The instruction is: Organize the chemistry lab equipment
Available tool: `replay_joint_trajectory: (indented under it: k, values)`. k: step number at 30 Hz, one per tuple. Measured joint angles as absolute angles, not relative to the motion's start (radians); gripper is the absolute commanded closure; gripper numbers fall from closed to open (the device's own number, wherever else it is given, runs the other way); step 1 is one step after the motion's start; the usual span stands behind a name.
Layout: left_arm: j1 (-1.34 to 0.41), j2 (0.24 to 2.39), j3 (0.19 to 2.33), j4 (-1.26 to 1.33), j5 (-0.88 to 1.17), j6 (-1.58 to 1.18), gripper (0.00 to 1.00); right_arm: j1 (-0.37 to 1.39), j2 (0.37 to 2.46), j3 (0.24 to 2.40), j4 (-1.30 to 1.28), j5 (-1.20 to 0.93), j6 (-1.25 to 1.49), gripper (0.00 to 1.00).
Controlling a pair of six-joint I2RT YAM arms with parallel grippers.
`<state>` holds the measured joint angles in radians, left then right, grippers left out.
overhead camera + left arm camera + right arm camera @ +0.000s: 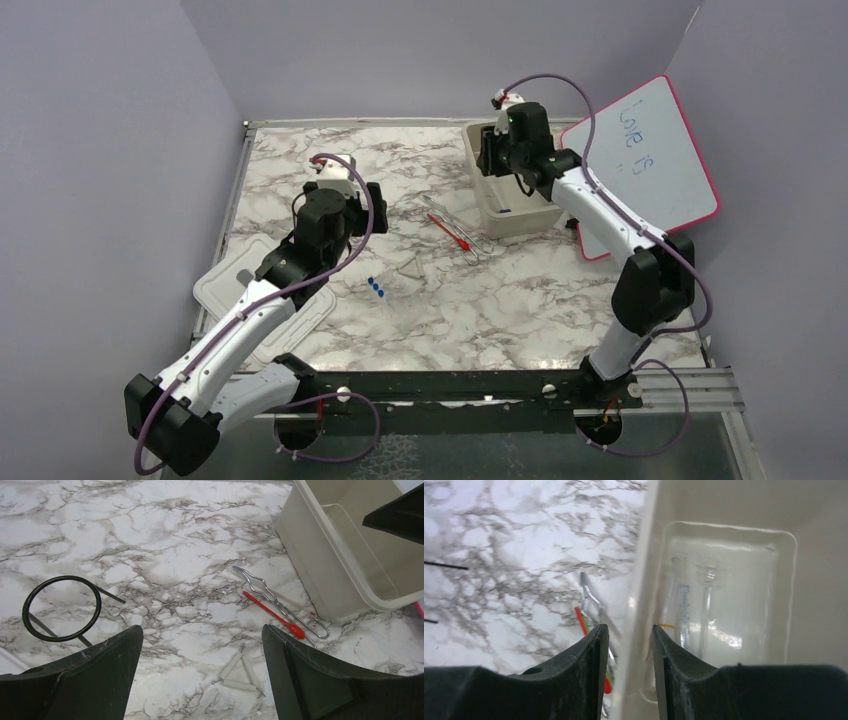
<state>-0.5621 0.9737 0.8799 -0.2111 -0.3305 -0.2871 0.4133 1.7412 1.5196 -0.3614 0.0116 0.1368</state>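
On the marble, a red-tipped dropper [450, 232] lies against a metal wire clamp [458, 224] just left of the beige tub [478, 190]. Clear tubes with blue caps [376, 288] lie mid-table. A black wire ring [62, 608] lies to the left in the left wrist view. My left gripper [201, 630] hovers open and empty, with a white pipe triangle [240, 672] on the marble below it. My right gripper [629, 627] hangs open above the tub's left wall [641, 580], holding nothing. Clear glass pieces [684, 610], one with a blue scale, lie on the tub floor.
A white lid [232, 290] lies at the left edge of the table, partly under the left arm. A pink-framed whiteboard [655, 160] leans at the back right, behind the right arm. Grey walls close in the table on three sides.
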Motion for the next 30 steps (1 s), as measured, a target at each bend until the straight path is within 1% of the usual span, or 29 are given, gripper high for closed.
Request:
replay_joint_trajectory:
  k: [4,6,8,10,15,18,22,26,30]
  values:
    - [-0.562,0.967,0.879,-0.211,-0.331,-0.287,0.08,0.514,1.682,1.52,-0.36,0.028,0.102,0.71]
    - [-0.562,0.962,0.878,-0.211,-0.331,-0.287,0.08,0.566,1.674,1.509,-0.35,0.032,0.084,0.72]
    - [-0.562,0.958,0.878,-0.211,-0.331,-0.287,0.08,0.612,1.679,1.485,-0.342,0.024,0.074,0.72]
    - [-0.562,0.958,0.878,-0.211,-0.331,-0.287,0.08,0.638,1.71,1.47,-0.345,0.017,0.069,0.7]
    - [-0.562,0.958,0.878,-0.211,-0.331,-0.287,0.08,0.649,1.826,1.43,-0.345,0.017,0.062,0.64]
    - [-0.562,0.958,0.878,-0.211,-0.331,-0.286,0.08,0.656,1.895,1.415,-0.347,0.02,0.059,0.62]
    - [-0.562,0.958,0.878,-0.211,-0.331,-0.286,0.08,0.665,1.959,1.414,-0.347,0.038,0.058,0.63]
    - [-0.562,0.958,0.878,-0.211,-0.331,-0.286,0.08,0.673,1.994,1.42,-0.347,0.041,0.054,0.67]
    - [-0.562,0.958,0.878,-0.211,-0.331,-0.286,0.08,0.674,2.019,1.423,-0.348,0.051,0.052,0.68]
